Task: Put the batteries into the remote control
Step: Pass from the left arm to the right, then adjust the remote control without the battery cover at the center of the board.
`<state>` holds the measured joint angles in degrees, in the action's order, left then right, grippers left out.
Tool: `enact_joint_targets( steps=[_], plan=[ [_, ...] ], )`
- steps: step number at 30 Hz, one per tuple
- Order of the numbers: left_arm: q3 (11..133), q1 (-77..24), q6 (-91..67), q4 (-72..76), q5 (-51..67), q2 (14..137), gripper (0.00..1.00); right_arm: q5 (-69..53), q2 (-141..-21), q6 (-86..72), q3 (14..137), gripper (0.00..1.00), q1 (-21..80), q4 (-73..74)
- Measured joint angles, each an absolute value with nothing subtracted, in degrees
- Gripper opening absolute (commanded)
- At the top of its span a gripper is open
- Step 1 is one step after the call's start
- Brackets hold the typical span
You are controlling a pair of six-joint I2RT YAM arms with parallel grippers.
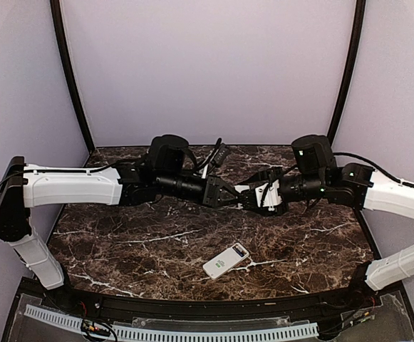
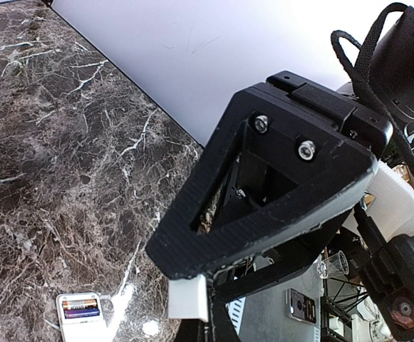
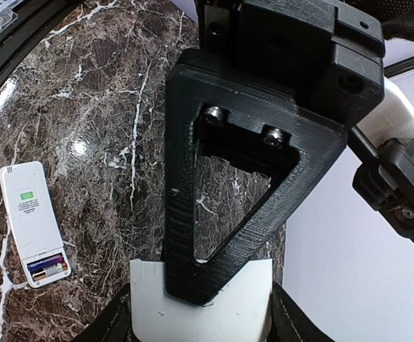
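The remote control (image 1: 226, 261) lies on the marble near the front edge, also in the right wrist view (image 3: 30, 214). Its battery bay is uncovered at one end, and the batteries (image 3: 46, 267) (image 2: 80, 308) lie inside it side by side. Both arms meet in mid-air above the table's middle. My left gripper (image 1: 229, 192) (image 2: 192, 276) is shut on one end of a small white cover plate (image 2: 189, 298). My right gripper (image 1: 254, 194) (image 3: 201, 288) faces it, its fingertip over the same plate (image 3: 199, 313), and appears shut on it. Its second finger is hidden.
A white slotted rail (image 1: 171, 331) runs along the near edge below the table. Purple walls close in the back and both sides. Both forearms span the table's middle at gripper height, well above the marble top (image 1: 142, 242).
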<state>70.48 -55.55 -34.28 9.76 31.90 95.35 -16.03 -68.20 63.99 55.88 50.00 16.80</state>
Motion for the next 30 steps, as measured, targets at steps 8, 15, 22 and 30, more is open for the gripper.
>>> enact_joint_targets(
  steps=[8, 15, 22, 30],
  plan=[
    [70.59, -55.51, -34.02, 9.80, 32.10, 95.48, 0.22, -15.94, -67.37, 64.01, 55.79, 0.37, 50.33, 16.69],
    [70.59, -55.53, -33.74, 9.78, 32.12, 95.68, 0.48, -16.47, -67.00, 63.77, 55.79, 0.36, 50.37, 16.45],
    [67.96, -55.59, -29.12, 10.28, 31.07, 93.97, 0.73, -15.70, -66.98, 62.92, 55.68, 0.35, 50.26, 17.58],
    [62.00, -63.05, -9.50, 2.42, 14.39, 85.82, 0.77, -14.94, -66.96, 60.66, 53.43, 0.36, 47.13, 21.10]
  ],
)
